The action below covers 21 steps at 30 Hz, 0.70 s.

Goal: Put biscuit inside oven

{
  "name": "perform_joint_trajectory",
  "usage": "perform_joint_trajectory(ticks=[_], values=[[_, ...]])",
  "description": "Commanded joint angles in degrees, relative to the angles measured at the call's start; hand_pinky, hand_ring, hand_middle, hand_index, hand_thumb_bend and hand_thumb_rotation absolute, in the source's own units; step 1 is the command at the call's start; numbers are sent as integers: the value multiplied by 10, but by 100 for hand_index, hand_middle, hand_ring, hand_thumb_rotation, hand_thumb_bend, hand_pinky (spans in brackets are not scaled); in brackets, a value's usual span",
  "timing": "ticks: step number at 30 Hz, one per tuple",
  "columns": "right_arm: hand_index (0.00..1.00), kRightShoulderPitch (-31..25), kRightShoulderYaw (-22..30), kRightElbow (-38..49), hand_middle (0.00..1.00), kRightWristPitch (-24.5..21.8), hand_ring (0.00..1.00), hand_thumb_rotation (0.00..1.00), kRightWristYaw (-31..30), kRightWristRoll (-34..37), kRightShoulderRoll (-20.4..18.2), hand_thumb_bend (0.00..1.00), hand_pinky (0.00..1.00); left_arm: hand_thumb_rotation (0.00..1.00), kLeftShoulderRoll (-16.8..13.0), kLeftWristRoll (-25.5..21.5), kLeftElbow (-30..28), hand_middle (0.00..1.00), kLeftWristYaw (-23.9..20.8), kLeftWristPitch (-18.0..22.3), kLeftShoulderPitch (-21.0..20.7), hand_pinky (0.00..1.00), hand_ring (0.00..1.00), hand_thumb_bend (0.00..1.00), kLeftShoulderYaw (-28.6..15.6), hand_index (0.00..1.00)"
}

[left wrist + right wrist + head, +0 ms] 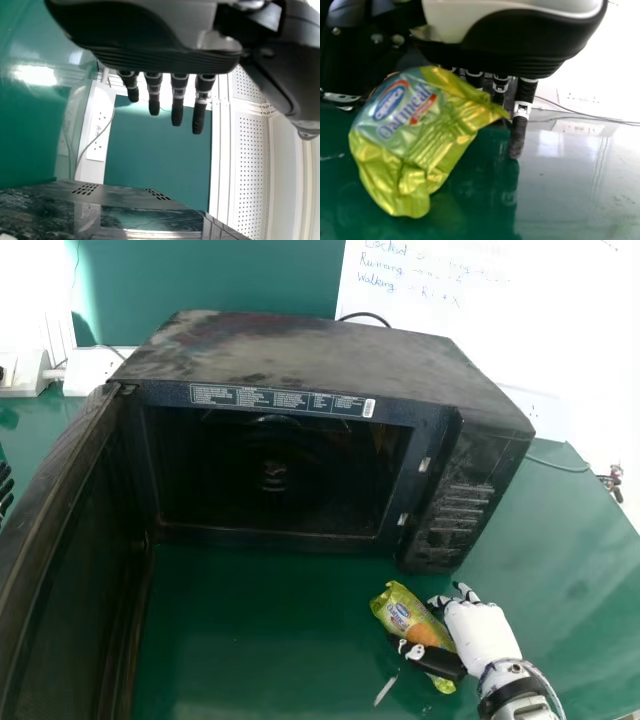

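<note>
A yellow-green biscuit packet (407, 622) is held by my right hand (482, 633) over the green table, in front of the oven's right side. The thumb lies across the packet's near part and the fingers are behind it. In the right wrist view the packet (415, 135) hangs beside my right hand (520, 115), its printed side showing. The black oven (300, 360) has its door (70, 510) swung wide at the left, and its cavity is dark. My left hand (5, 485) is at the left edge beyond the door; in the left wrist view the hand (177, 100) has straight fingers.
Green table (260, 640) lies before the oven, with a small pale strip (385, 690) near the packet. White socket boxes (92, 370) stand behind at the left. A cable (560, 466) runs behind the oven at the right. The open door borders the left side.
</note>
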<state>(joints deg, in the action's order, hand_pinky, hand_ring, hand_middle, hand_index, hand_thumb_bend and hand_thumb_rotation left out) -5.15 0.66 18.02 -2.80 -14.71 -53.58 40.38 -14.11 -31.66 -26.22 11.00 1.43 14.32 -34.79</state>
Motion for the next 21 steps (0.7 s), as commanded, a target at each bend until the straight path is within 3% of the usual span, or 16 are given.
perform_joint_trajectory(ticks=[1, 9, 15, 18, 20, 21], values=[[75, -9, -1, -20, 72, 0, 57, 30, -3, 5, 2, 92, 37, 99, -7, -4, -3, 92, 1, -1, 6, 100, 97, 100, -8, 83], [73, -14, -1, -26, 73, -1, 59, 30, 9, -13, 18, 93, 38, 99, -11, -19, -2, 94, 5, -7, 7, 100, 98, 100, -14, 84], [74, -9, -6, -25, 73, 5, 59, 33, -17, -8, 35, 94, 38, 100, -10, -16, -2, 92, 6, -4, 8, 100, 98, 100, -15, 83], [74, -2, -9, -24, 69, 2, 53, 33, -37, 1, 36, 94, 34, 100, -10, -16, -4, 93, 6, -4, 9, 100, 97, 100, -15, 83], [74, 5, -13, -23, 64, -4, 43, 32, -56, 4, 38, 94, 27, 100, -10, -19, -2, 93, 9, -3, 9, 100, 98, 100, -15, 84], [74, 9, -14, -23, 64, -6, 44, 33, -65, 6, 39, 94, 28, 100, -10, -20, -4, 93, 8, -5, 9, 100, 98, 100, -15, 84]])
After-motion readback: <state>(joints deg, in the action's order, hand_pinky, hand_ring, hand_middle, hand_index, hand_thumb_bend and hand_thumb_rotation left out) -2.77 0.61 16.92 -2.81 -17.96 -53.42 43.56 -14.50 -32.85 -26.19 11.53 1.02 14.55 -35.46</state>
